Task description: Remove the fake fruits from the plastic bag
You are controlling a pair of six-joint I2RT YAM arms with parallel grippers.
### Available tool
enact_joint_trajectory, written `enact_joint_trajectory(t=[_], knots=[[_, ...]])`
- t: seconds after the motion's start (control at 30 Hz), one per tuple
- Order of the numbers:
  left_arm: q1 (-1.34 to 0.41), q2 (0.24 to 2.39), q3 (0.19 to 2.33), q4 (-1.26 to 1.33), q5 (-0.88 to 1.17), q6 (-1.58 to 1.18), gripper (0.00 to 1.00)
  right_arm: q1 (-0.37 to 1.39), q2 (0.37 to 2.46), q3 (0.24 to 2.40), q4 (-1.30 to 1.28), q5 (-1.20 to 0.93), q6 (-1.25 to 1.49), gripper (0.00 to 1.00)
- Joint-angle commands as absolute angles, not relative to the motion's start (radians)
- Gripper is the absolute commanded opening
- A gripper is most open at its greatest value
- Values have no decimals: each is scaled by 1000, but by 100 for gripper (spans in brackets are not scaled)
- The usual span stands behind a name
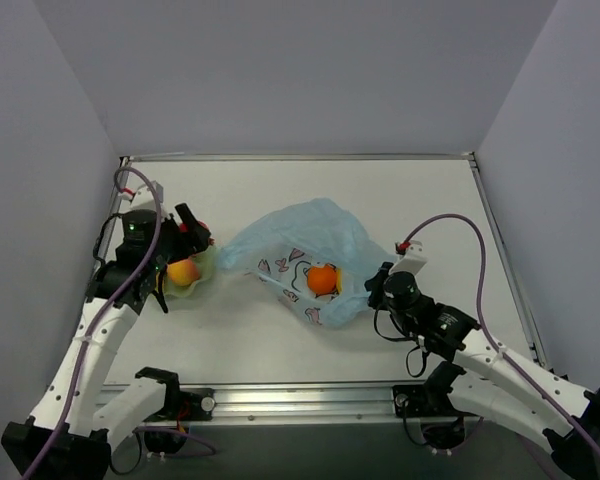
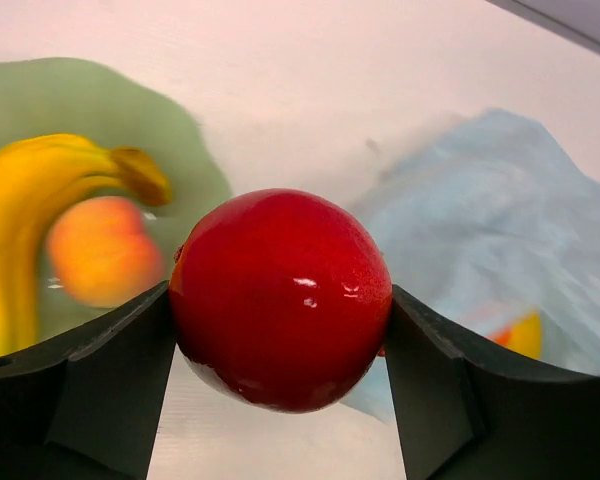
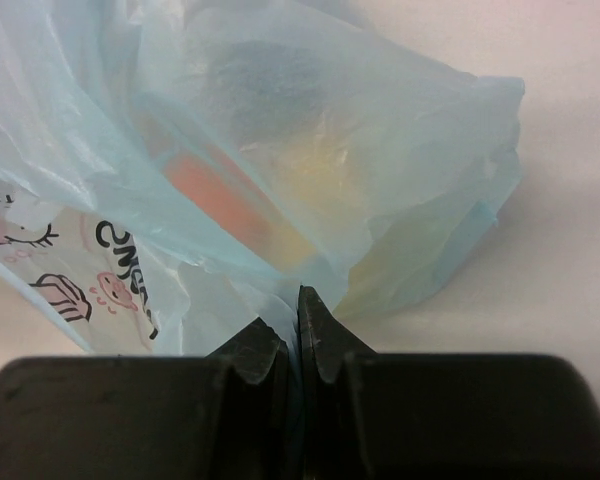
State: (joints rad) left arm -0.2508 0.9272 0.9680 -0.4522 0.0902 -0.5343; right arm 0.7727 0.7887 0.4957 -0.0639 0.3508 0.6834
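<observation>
A white desk (image 1: 400, 190) lies between plain pale grey walls (image 1: 280, 70), with the two arms bolted to its near edge. The plastic bag (image 1: 300, 235), thin, crinkled and light blue, sits crumpled near the middle of the desk. Its printed side, with dark-outlined cartoon marks and pink spots, faces the arms.

An orange ball (image 1: 323, 280) shows inside the bag, close to the printed panel. In the right wrist view an orange patch and a paler yellowish patch show through the film. The folds blur them, so the yellowish one may be another fruit, but I cannot tell.

The right claw (image 3: 298, 330) is at the bag's right near corner. Its two tips are pressed together with a pinch of the blue film caught between them.

To the left of the bag, just beside its edge, a pale green plate (image 1: 202, 268) lies on the desk. A peach (image 2: 102, 250) rests on the plate. A yellow banana (image 2: 20, 220) curves around the side of the peach that is farther from the bag.

The left claw (image 2: 280, 330) is between the bag and the plate, over the plate's bag-side rim. It is clamped on a glossy red apple (image 2: 280, 298), and its black fingers (image 2: 100, 380) press against both sides of the fruit. The apple is wholly outside the bag and is held off the desk. The bag's blue folds lie behind it to the right.
</observation>
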Motion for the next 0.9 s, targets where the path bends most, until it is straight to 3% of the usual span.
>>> enact_joint_trajectory(t=[0.0, 0.4, 0.53, 0.87], knots=[[-157, 946, 982, -485, -36, -620, 56, 770, 755, 497, -43, 354, 664, 0], [71, 1324, 1101, -338, -143, -650, 57, 773, 666, 459, -23, 308, 653, 0], [72, 1394, 1132, -281, -127, -635, 67, 776, 675, 453, -23, 299, 650, 0], [71, 1534, 1167, -265, -106, -597, 76, 781, 690, 469, -21, 298, 646, 0]])
